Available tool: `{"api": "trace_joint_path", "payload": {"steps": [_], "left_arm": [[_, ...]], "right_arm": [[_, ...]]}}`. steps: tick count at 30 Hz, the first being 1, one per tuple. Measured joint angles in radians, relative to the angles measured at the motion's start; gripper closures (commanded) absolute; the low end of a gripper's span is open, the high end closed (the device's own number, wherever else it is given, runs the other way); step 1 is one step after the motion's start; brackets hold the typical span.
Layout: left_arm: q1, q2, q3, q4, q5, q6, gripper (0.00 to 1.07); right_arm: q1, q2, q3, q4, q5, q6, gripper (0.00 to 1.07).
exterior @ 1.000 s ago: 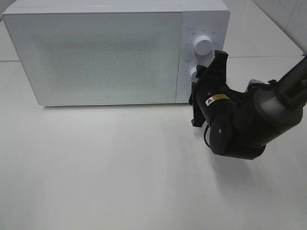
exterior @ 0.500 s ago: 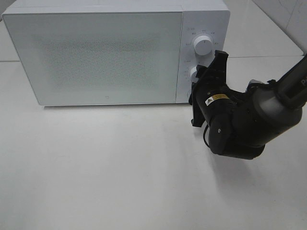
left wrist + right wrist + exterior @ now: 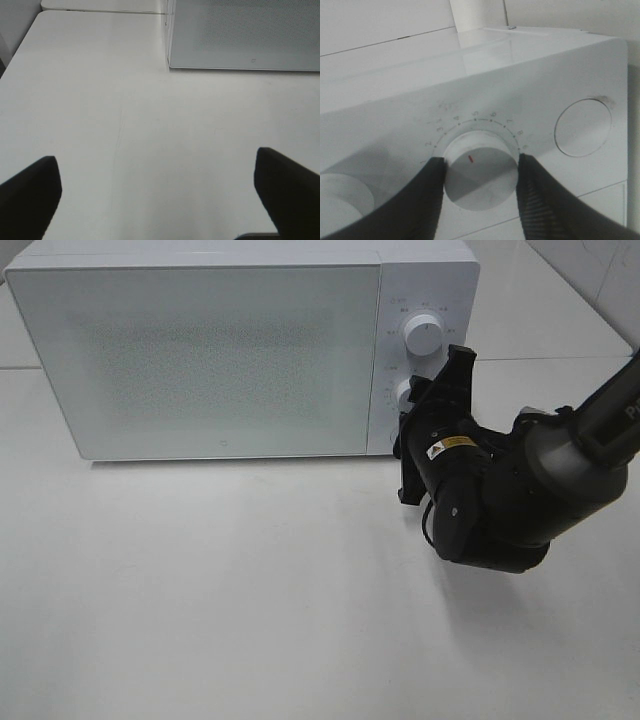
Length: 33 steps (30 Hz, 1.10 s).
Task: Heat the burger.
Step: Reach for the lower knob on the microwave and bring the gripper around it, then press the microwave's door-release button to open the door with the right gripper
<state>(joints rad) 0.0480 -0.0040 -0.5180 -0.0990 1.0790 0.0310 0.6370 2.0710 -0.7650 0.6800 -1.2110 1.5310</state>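
Right wrist: hand (image 3: 480, 165) grips dial (image 3: 479, 182); numerals (image 3: 475, 114) 2-8

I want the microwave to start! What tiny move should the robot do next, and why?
Probably twist the timer knob toward its higher numbers. The right gripper pinches that knob from both sides, and the microwave door is shut, so turning the dial seems to be the step left.
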Motion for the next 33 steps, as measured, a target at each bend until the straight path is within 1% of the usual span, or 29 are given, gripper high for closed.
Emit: {"api": "trace_joint_path", "payload": {"steps": [2, 3, 4, 5, 6, 7, 8, 9, 10, 13, 15, 18, 20, 22, 23, 26, 28, 31, 33], "left_arm": [[0.0, 0.0, 0.0, 0.0, 0.0, 0.0, 0.06], [0.0, 0.0, 0.0, 0.0, 0.0, 0.0, 0.06], [0.0, 0.0, 0.0, 0.0, 0.0, 0.0, 0.06], [0.0, 0.0, 0.0, 0.0, 0.0, 0.0, 0.06], [0.0, 0.0, 0.0, 0.0, 0.0, 0.0, 0.06], [0.0, 0.0, 0.0, 0.0, 0.0, 0.0, 0.06], [0.0, 0.0, 0.0, 0.0, 0.0, 0.0, 0.06], [0.0, 0.0, 0.0, 0.0, 0.0, 0.0, 0.06], [0.0, 0.0, 0.0, 0.0, 0.0, 0.0, 0.06], [0.0, 0.0, 0.0, 0.0, 0.0, 0.0, 0.06], [0.0, 0.0, 0.0, 0.0, 0.0, 0.0, 0.06], [0.0, 0.0, 0.0, 0.0, 0.0, 0.0, 0.06], [0.0, 0.0, 0.0, 0.0, 0.0, 0.0, 0.06], [0.0, 0.0, 0.0, 0.0, 0.0, 0.0, 0.06], [0.0, 0.0, 0.0, 0.0, 0.0, 0.0, 0.06], [0.0, 0.0, 0.0, 0.0, 0.0, 0.0, 0.06], [0.0, 0.0, 0.0, 0.0, 0.0, 0.0, 0.06], [0.0, 0.0, 0.0, 0.0, 0.0, 0.0, 0.06], [0.0, 0.0, 0.0, 0.0, 0.0, 0.0, 0.06]], "right_arm": [[0.001, 0.0, -0.003, 0.011, 0.001, -0.025, 0.61], [0.001, 0.0, -0.003, 0.011, 0.001, -0.025, 0.61], [0.003, 0.0, -0.006, 0.016, 0.005, -0.045, 0.52], [0.003, 0.0, -0.006, 0.016, 0.005, -0.045, 0.52], [0.003, 0.0, -0.008, 0.013, 0.001, -0.064, 0.42], [0.003, 0.0, -0.008, 0.013, -0.002, -0.071, 0.37], [0.003, 0.0, -0.008, 0.013, -0.002, -0.071, 0.37], [0.003, 0.0, -0.008, 0.014, -0.002, -0.093, 0.3], [0.003, 0.0, -0.008, 0.014, -0.002, -0.106, 0.28], [0.003, 0.0, -0.008, 0.014, -0.002, -0.116, 0.27], [0.003, -0.001, -0.007, 0.007, -0.002, -0.137, 0.3], [0.003, -0.002, -0.004, -0.002, -0.002, -0.142, 0.31], [0.004, -0.012, 0.031, -0.037, -0.003, -0.168, 0.31], [0.004, -0.016, 0.041, -0.048, -0.003, -0.177, 0.31], [0.004, -0.03, 0.066, -0.085, -0.003, -0.209, 0.31], [0.004, -0.037, 0.077, -0.104, -0.003, -0.227, 0.31], [0.004, -0.084, 0.136, -0.149, 0.025, -0.333, 0.31], [0.004, -0.102, 0.147, -0.156, 0.044, -0.37, 0.31], [0.004, -0.182, 0.185, -0.166, 0.16, -0.554, 0.31]]}}
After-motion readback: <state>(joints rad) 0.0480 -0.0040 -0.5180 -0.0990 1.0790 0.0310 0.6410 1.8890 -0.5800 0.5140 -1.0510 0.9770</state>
